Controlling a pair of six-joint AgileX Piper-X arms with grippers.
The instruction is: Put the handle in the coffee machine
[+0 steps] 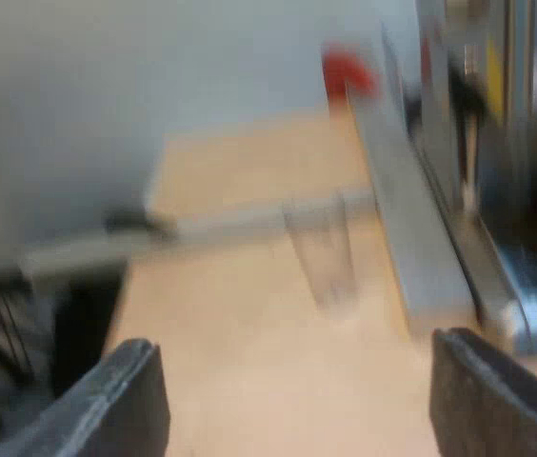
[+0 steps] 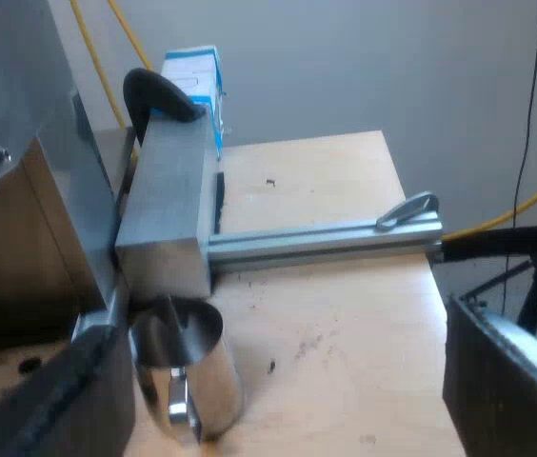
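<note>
- Handle [image 1: 347, 71]: too blurred to read; the red thing sits at the far end of the metal bar, beside the espresso machine [image 1: 440, 124].
- Long axis: too blurred to judge.
- Left claw [image 1: 297, 352] wide, empty, over the bench [image 1: 249, 314] near the measuring glass [image 1: 321, 252]; right claw [image 2: 283, 328] wide, empty.
- Step: I judge seating unconfirmed. Next: close on the handle, turn it home.

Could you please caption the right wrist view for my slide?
Open right hand near a steel jug beside the coffee machine, on a wooden table.
</note>
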